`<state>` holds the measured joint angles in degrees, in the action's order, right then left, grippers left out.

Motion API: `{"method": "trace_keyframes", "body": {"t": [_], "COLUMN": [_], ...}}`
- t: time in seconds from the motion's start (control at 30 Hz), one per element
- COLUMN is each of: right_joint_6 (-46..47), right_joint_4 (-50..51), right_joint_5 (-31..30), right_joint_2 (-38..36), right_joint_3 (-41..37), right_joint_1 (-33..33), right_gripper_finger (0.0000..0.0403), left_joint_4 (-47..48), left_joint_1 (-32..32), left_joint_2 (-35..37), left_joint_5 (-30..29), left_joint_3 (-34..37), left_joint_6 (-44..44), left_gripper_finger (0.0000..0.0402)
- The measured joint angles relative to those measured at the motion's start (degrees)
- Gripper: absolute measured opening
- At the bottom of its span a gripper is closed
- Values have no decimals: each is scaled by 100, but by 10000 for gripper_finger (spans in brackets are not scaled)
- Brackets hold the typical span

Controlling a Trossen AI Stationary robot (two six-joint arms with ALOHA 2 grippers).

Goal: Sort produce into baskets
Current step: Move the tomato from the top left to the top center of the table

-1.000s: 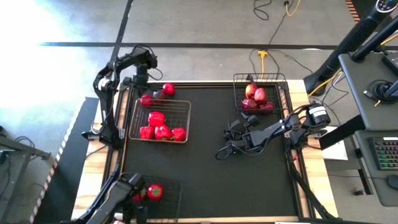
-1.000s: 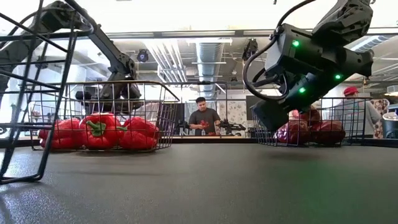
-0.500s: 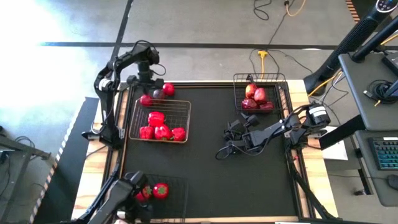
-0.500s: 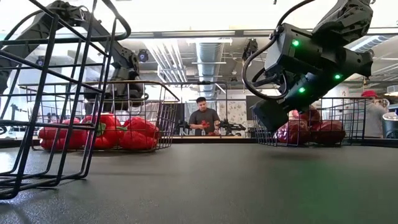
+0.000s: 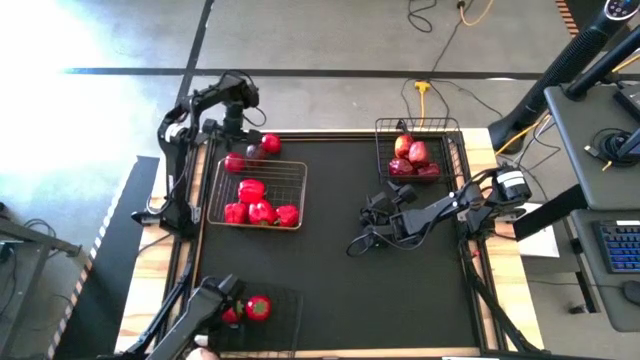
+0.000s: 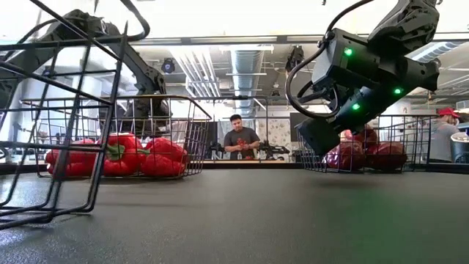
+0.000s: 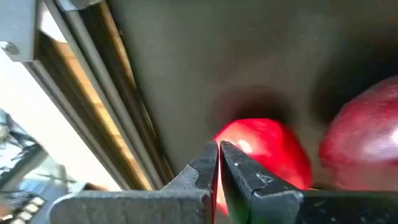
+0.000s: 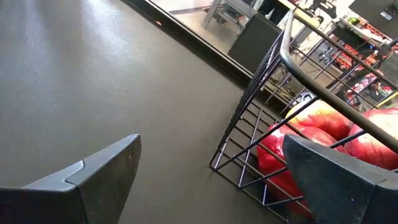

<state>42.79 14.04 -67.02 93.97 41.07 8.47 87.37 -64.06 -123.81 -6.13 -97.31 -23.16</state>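
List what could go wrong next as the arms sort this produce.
1. The left gripper is shut right above a loose red fruit; lowering like that would likely push it, perhaps toward the table edge close by.
2. A second fruit lies close beside it, so a grasp may knock that one away.
3. The open right gripper hangs near the apple basket; a careless swing could snag its wire.

The high view looks straight down on the whole worktop (image 5: pixel 340 250). The low view sits at worktop level, facing across to the room. Both share the pepper basket (image 5: pixel 257 196) (image 6: pixel 124 136). The left wrist view is close over a tomato (image 7: pixel 264 152); the right wrist view faces the apple basket (image 8: pixel 292 124).
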Motion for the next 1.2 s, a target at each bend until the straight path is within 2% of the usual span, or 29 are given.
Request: {"method": "trace_keyframes", "body": {"t": [0.13,0.27,0.33,0.53,0.63,0.77,0.97,1.1,1.2], "right_joint_6": [1,1,1,1,1,3,-11,-62,-68], "right_joint_4": [-9,-22,-24,-68,-116,-142,-242,-266,-268], "right_joint_5": [-2,-1,0,0,-1,0,-1,2,6], "right_joint_2": [0,0,0,0,0,0,0,0,0], "right_joint_3": [-12,-15,-19,-51,-51,-54,-58,-60,-68], "right_joint_1": [-13,-36,-39,-37,-45,-64,-66,-65,-63], "right_gripper_finger": [384,384,384,384,384,384,384,384,384], "left_joint_4": [80,256,271,269,271,262,-42,157,260], "left_joint_1": [31,22,2,-1,2,77,458,744,751], "left_joint_2": [-11,-2,9,11,45,87,85,85,85], "left_joint_5": [54,-673,-835,-733,-411,-294,-152,-192,-509], "left_joint_3": [-32,10,95,108,-83,-452,-603,-527,-408], "left_joint_6": [15,-124,-181,-132,4,-91,174,492,387], "left_gripper_finger": [0,0,0,0,0,0,0,0,0]}}
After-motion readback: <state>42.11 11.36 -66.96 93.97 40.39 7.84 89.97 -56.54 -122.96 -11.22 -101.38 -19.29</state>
